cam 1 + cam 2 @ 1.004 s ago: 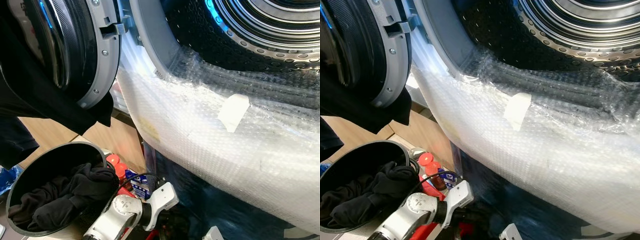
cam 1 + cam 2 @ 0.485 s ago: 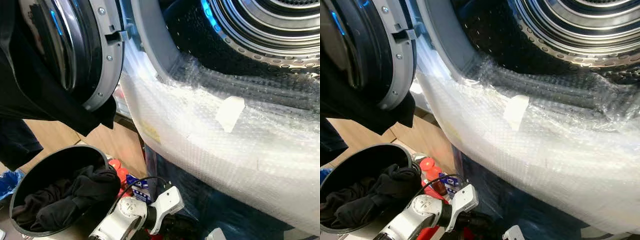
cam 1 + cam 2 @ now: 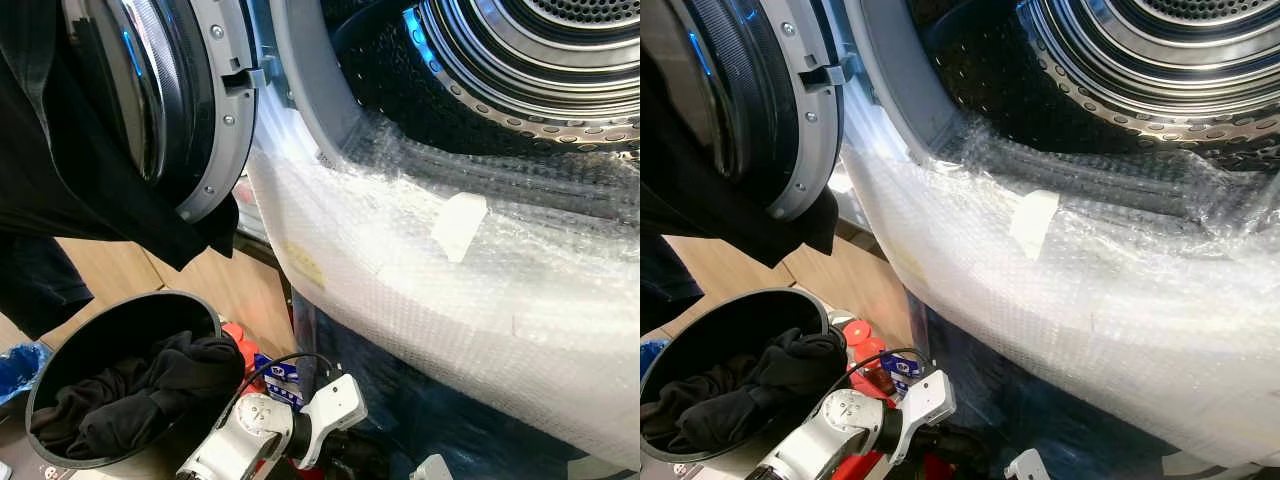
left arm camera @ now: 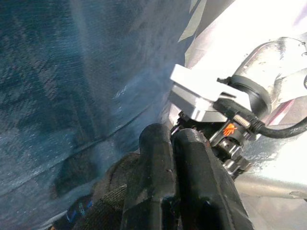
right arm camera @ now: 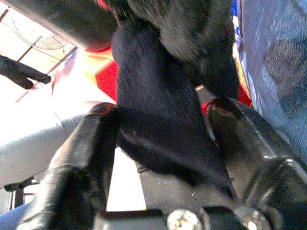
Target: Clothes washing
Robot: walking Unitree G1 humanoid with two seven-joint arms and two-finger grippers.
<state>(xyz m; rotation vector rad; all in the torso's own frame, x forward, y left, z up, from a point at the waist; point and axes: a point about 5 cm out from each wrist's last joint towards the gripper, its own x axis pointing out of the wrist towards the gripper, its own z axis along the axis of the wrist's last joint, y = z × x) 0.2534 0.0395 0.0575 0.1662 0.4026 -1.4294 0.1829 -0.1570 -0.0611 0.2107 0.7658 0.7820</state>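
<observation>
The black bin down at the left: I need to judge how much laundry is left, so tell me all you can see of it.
The black bin is a round, dark container with a thin grey-looking rim, standing upright and open low at the robot's left, below the open washer door. Black clothes lie crumpled in it, filling the lower part; one fold drapes over the rim on the side toward the robot's left arm. Its bottom is hidden. Red-capped bottles stand just beside it.

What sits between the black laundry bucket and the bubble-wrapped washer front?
In the left eye view, red-capped bottles and the left arm's silver wrist lie between the bucket and the bubble-wrapped washer front.
</observation>
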